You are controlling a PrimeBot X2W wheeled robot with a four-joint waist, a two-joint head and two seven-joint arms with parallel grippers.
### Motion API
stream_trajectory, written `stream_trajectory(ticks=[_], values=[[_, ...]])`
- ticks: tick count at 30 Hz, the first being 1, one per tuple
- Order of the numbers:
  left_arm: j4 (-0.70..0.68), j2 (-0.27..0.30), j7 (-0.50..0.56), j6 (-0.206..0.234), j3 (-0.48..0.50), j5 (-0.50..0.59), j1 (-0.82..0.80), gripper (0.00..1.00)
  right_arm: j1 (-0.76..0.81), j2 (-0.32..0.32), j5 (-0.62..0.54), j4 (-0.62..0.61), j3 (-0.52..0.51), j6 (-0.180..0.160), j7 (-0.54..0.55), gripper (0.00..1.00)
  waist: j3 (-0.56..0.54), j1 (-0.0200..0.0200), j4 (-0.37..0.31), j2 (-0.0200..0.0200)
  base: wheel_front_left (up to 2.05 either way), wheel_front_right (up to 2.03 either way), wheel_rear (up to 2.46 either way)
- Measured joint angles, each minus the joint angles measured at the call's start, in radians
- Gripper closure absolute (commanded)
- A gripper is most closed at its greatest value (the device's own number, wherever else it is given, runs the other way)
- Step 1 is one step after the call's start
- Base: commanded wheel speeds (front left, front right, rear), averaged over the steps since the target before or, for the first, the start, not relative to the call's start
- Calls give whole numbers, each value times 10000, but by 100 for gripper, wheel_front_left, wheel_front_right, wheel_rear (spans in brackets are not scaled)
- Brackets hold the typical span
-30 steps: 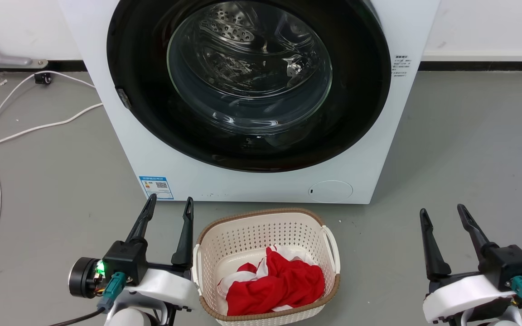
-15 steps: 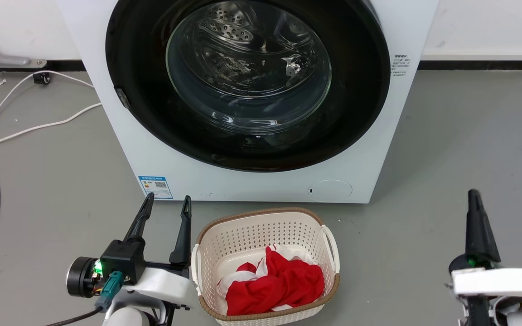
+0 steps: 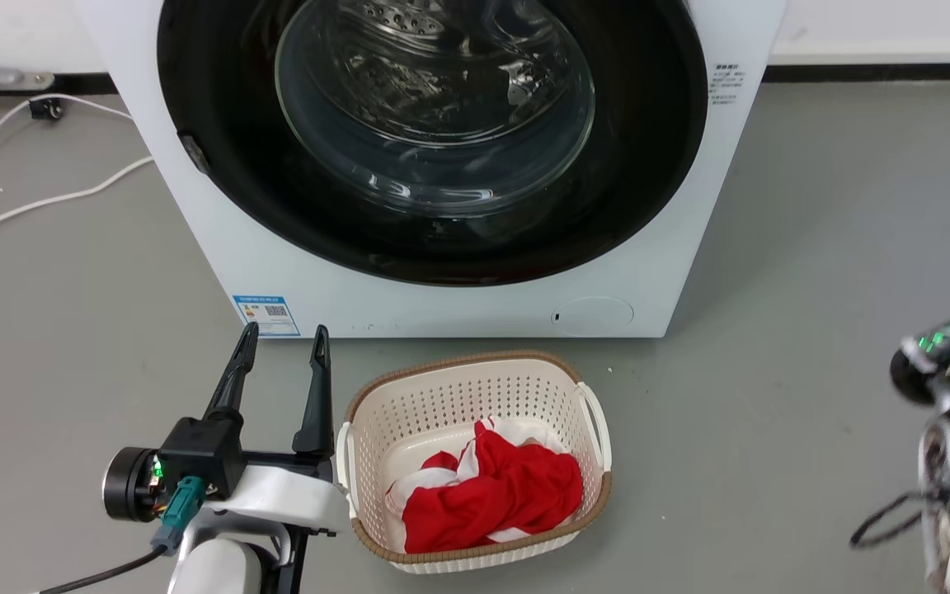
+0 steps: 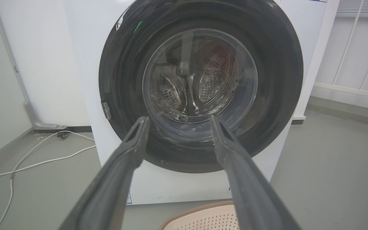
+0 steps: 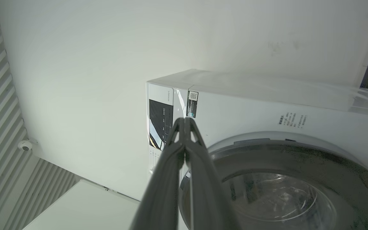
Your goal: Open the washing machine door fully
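Grey floor (image 3: 813,247) and a plain white wall framed one washing machine (image 3: 458,309), a white front-loader standing square before the robot. Its single washing machine door (image 3: 219,165), a glossy black ring round a bulging glass bowl, sat shut flush against the cabinet. The job therefore appeared to be at its opening step: the approach, with no contact made. One cream basket (image 3: 442,404) stood on the floor just in front of the machine, holding one bundle of red-and-white cloth (image 3: 500,495). Of the two grippers, the left gripper (image 3: 285,330) hovered low beside the basket, fingers spread and empty, pointed at the door's lower half and well short of it. The right gripper (image 5: 184,120), fingers pressed together on nothing, was held high at the right, aimed toward the machine's upper corner near the control panel. The next move looked to call for a fingertip hooked into the pale recess (image 5: 248,140) at the door's rim. A wide outward swing passing above the basket would follow. At least two white cables (image 3: 46,198) trailed across the floor at left. One blue label (image 3: 265,313) and one round flap (image 3: 593,315) marked the front's bottom edge.
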Motion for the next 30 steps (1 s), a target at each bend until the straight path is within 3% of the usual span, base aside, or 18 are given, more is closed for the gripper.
stream_trajectory(ticks=[8, 17, 22, 30], values=[[-171, -12, 0, -4, -12, -4, -404, 0, -3579, -1396, 441, 2978, 276, 0, 1212, 100, 629, 0, 49, 0, 0, 0, 0], [-431, -13, 0, -17, -159, 2, -974, 0, -7792, -2899, -554, 6636, 1687, 0, 3064, 100, 1467, 1, 294, 0, 0, 0, 0], [-541, -15, 0, -17, -211, 8, -1174, 0, -9828, -3037, -1417, 8395, 2648, 0, 4307, 100, 1908, 1, 425, 0, 0, 0, 0], [-694, -15, 0, -63, -226, 84, -1452, 0, -11931, -2642, -2917, 10611, 3952, 0, 5697, 100, 2528, 1, 591, 0, 0, 0, 0]])
